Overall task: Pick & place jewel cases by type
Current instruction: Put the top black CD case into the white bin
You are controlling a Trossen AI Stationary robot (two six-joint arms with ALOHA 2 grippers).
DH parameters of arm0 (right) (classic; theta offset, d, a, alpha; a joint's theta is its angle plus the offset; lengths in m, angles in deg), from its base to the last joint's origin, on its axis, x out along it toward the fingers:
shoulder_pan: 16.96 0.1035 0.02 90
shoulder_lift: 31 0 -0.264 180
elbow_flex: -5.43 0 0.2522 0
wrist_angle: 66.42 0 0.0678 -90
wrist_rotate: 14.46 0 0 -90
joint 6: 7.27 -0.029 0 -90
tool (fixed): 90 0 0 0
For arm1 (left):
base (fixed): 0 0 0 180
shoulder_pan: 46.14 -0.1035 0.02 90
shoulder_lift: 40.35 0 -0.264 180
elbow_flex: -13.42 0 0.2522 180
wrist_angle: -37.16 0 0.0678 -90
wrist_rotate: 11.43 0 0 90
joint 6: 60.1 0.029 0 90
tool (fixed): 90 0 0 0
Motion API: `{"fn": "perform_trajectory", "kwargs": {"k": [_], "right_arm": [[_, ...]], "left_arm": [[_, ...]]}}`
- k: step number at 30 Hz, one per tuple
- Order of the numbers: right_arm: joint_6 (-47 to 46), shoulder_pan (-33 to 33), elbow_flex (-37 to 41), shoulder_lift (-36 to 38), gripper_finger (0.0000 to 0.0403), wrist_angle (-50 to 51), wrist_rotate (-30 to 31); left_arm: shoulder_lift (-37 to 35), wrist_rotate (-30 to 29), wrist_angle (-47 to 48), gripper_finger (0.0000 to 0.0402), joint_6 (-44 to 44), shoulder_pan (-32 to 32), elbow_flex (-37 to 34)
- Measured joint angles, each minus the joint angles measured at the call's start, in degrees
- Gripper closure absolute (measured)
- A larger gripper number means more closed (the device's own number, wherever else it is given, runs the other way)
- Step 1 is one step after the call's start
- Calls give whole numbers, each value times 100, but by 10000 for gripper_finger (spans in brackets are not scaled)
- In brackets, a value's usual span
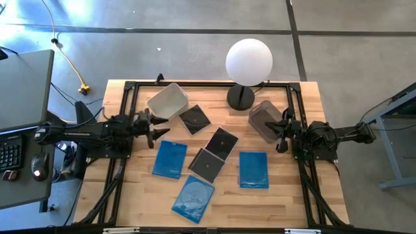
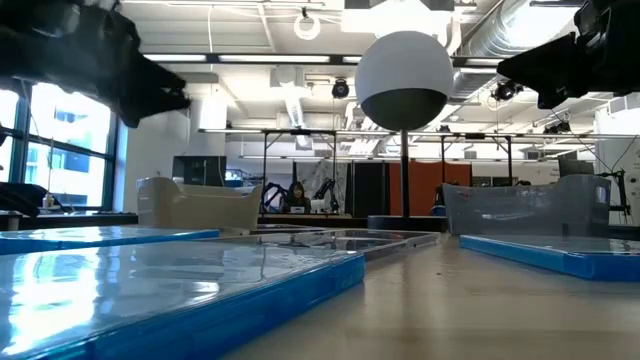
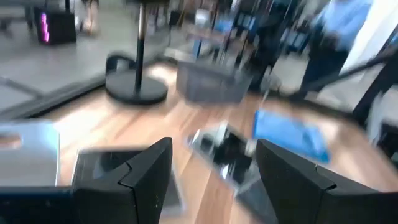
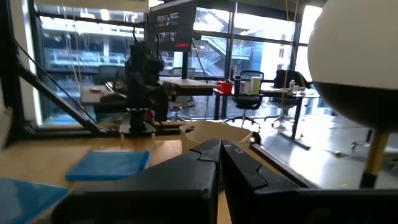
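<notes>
While my left gripper (image 1: pixel 158 127) hovers open beside the pale bin (image 1: pixel 168 101), six jewel cases (image 1: pixel 209 162) lie unsorted mid-table; next I must descend on one; my right gripper (image 1: pixel 281 133) waits closed, empty.

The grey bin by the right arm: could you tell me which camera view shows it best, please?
The high view: the grey bin shows from above, partly covered by the right gripper. The low view shows its translucent wall; the left wrist view shows it blurred; the right wrist view misses it.
</notes>
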Motion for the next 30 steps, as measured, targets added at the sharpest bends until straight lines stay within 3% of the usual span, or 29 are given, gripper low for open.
{"fn": "perform_trajectory", "kwargs": {"k": [7, 15, 20, 26, 30], "right_arm": [[-451, 0, -2, 0, 395, -367, -219], [-821, 0, 77, -211, 399, -338, -357], [-1098, 0, 77, -628, 402, -954, -583], [-826, -4, 56, -1425, 402, -2716, -1088], [-679, -2, -509, -2185, 402, -2778, -1296]], "left_arm": [[1391, -124, 13, 172, -184, 0, 176], [2672, -960, -65, 172, 357, 0, 413], [3104, -976, -158, 172, 413, 0, 567], [3253, -1061, -166, 172, 414, 0, 850], [3252, -1293, -160, 172, 415, 0, 1020]]}}
